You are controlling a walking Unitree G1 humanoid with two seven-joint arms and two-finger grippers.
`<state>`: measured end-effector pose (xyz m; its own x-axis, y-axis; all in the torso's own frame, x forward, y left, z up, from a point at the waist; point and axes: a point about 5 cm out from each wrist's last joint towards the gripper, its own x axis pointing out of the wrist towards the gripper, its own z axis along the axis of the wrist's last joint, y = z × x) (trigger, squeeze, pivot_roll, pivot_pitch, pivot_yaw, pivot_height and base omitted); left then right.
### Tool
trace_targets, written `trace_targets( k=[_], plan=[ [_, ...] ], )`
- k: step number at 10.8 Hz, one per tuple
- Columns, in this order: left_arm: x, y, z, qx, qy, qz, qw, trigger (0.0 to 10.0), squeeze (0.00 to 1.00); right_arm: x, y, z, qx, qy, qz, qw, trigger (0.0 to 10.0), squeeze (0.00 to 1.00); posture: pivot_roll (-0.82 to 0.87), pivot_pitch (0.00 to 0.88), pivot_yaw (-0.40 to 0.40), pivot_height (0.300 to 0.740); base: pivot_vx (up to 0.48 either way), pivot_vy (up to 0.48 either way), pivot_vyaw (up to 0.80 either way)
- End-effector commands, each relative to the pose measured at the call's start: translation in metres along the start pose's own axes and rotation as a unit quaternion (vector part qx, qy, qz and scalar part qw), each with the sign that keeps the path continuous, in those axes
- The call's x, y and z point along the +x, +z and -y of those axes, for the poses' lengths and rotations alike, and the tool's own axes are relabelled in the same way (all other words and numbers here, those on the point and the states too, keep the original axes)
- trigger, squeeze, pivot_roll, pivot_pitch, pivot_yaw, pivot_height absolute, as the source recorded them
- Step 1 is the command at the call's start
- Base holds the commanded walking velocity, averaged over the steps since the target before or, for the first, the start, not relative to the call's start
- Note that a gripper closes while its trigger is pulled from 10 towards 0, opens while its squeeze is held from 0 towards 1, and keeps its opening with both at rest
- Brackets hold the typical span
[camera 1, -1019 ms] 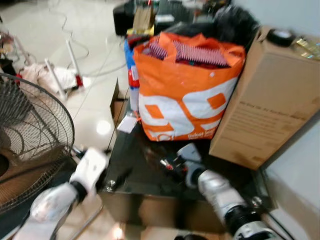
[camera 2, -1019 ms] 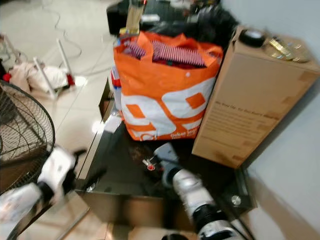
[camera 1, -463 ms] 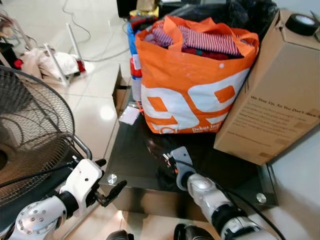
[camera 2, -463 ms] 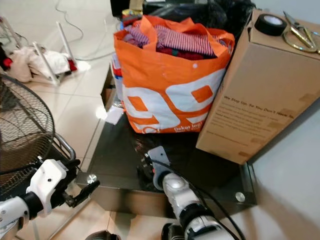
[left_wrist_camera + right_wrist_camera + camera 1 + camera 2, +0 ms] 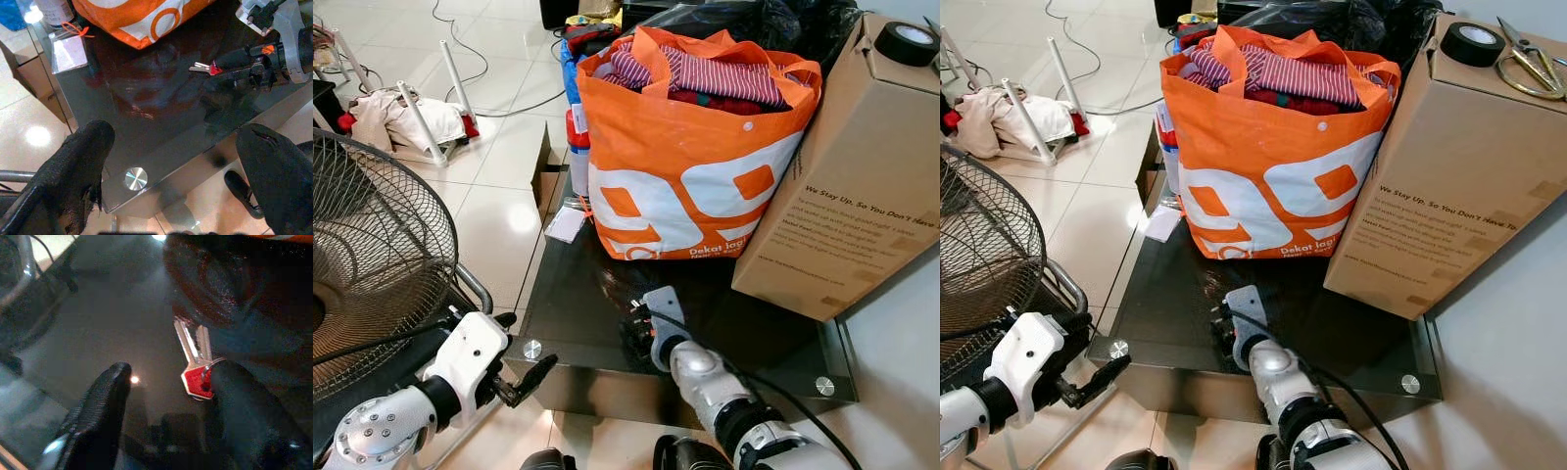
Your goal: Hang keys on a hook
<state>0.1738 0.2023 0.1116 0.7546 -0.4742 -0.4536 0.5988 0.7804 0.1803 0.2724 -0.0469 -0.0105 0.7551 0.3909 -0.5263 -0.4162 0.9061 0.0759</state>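
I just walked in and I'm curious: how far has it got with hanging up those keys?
Early days. The keys lie on the dark glass table. The right gripper is open around them, one finger beside the red key head, not yet closed. The left gripper is open by the table's corner. Lifting and hooking remain.

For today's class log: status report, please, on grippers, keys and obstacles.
Right gripper open, low over glass table, keys by one finger. Left gripper open, off table edge. Orange bag behind.
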Motion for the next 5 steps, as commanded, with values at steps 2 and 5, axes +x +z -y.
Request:
trace_targets(
  k=[2, 5],
  plan=[
    [-0.0031, 0.0014, 0.0004, 0.004, -0.002, -0.002, 1.0, 10.0, 0.18, -0.0006, -0.0061, -0.0028, -0.021, -0.006, -0.011, 1.0, 0.0, 0.0, 0.13, 0.158, -0.032, 0.74, 0.0, 0.0, 0.0],
    [0.0028, 0.0022, 0.0002, 0.002, -0.003, 0.002, 1.0, 10.0, 0.18, -0.0024, -0.0079, 0.0071, -0.043, -0.021, -0.015, 0.999, 0.0, 0.0, 0.11, 0.146, -0.028, 0.74, 0.0, 0.0, 0.0]
  ],
)
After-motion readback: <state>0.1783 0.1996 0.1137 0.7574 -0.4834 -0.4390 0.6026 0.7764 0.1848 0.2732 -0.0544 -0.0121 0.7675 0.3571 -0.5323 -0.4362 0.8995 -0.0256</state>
